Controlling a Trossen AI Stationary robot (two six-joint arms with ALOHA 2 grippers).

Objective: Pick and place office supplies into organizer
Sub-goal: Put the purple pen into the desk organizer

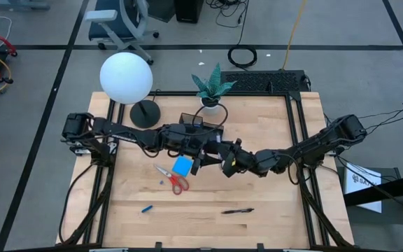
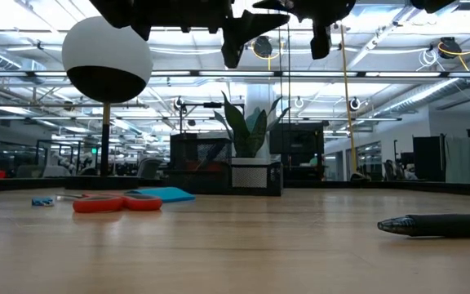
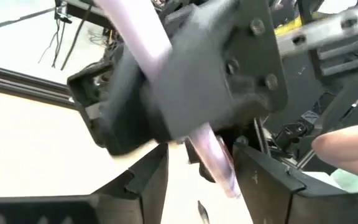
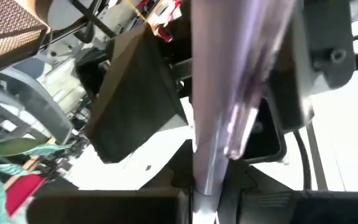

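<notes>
High over the table's middle, my right gripper (image 4: pixel 204 205) is shut on a pale grey pen (image 4: pixel 219 106). The pen's far end (image 3: pixel 219 165) reaches between the fingers of my left gripper (image 3: pixel 201 152), which stand open on either side without touching it. In the high view the left gripper (image 1: pixel 200 161) and right gripper (image 1: pixel 224 162) face each other. Below them, flat on the table, are red-handled scissors (image 1: pixel 175 180), a blue note pad (image 1: pixel 182 166), a tiny blue piece (image 1: pixel 147 208) and a black pen (image 1: pixel 238 210). The black organizer (image 1: pixel 200 126) stands farther back. My right gripper pinches one end of the pale pen (image 4: pixel 205 186) between its two fingers. It comes about level from the table's right side. The pen sticks out forward along the fingers toward my left gripper, lifted clear of the table.
A lamp with a white globe (image 1: pixel 126 77) and a round black base (image 1: pixel 144 113) stands at the back left. A white plant pot (image 1: pixel 212 106) is beside the organizer. A person's hand (image 3: pixel 347 146) shows beyond the table's right side.
</notes>
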